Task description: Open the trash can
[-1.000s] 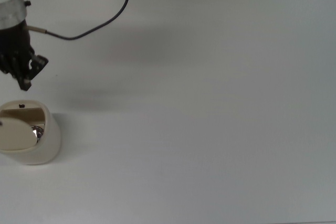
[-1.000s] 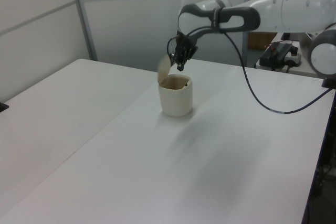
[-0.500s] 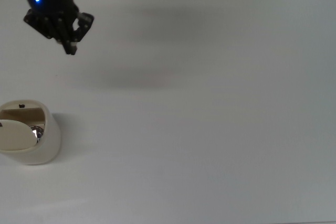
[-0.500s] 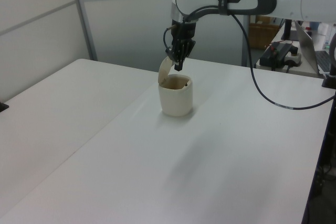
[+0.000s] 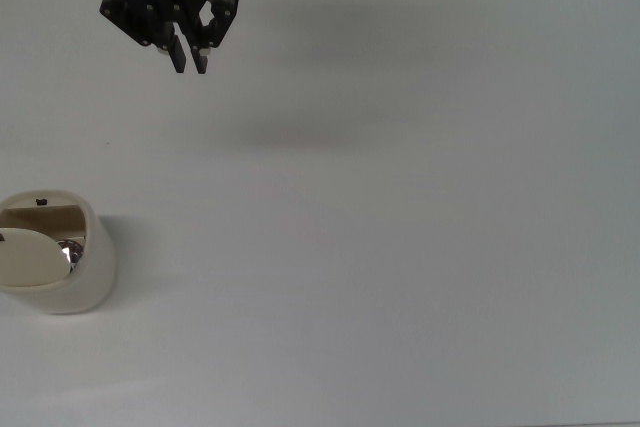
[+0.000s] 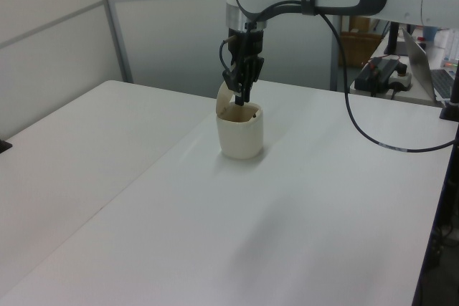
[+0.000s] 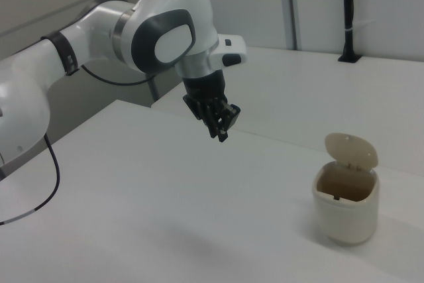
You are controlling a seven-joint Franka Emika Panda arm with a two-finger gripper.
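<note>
Trash can well off the end effector — lid up, job apparently done; fingers narrowly parted, holding nothing above the table.

The trash can presents as smooth cream-white plastic with a matt to faintly satin finish; its raised lid shows the same plastic on the underside. In the top view, a small bright reflective patch inside the trash can looks like shiny metal or foil; which one cannot be determined. The table is a smooth, matt white surface that shows only soft shadows. The gripper is matt black, of hard plastic or coated metal. The arm has glossy white shells with grey joint covers. The cable has a black, smooth rubbery jacket.
</note>
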